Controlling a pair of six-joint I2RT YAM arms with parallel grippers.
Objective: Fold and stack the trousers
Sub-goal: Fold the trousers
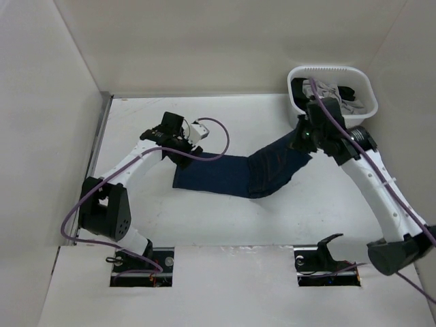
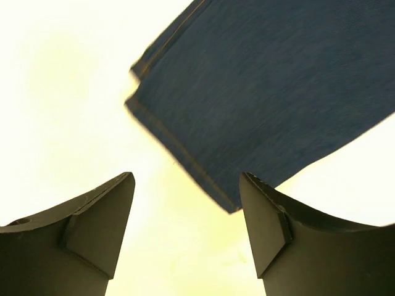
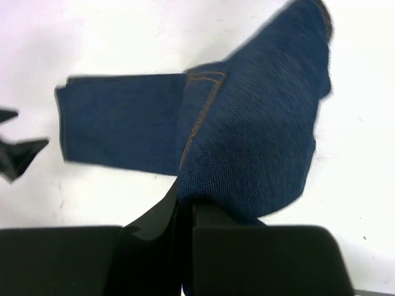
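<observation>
Table: the white flat tabletop (image 1: 204, 218) carries the garment across its middle and a basket at its far right corner.
Trousers: the dark navy-blue long-legged denim jeans (image 1: 231, 176) lie with the legs flat and doubled toward the left. The right end rises off the surface toward the far right corner. It looks lifted so it can be carried over for a fold.
Basket: the white plastic laundry basket (image 1: 327, 69) holds pale and black cloth. It sits just beyond the raised end of the jeans.
Right gripper: the right gripper (image 3: 185, 197) has its black fingers pressed together on a pinch of denim – it is gripping the raised end.
Left gripper: the left gripper (image 2: 187, 179) hangs over the leg hems near the table's left side. Its fingers are spread wide and touch nothing – probably ready to take the hem corner.
</observation>
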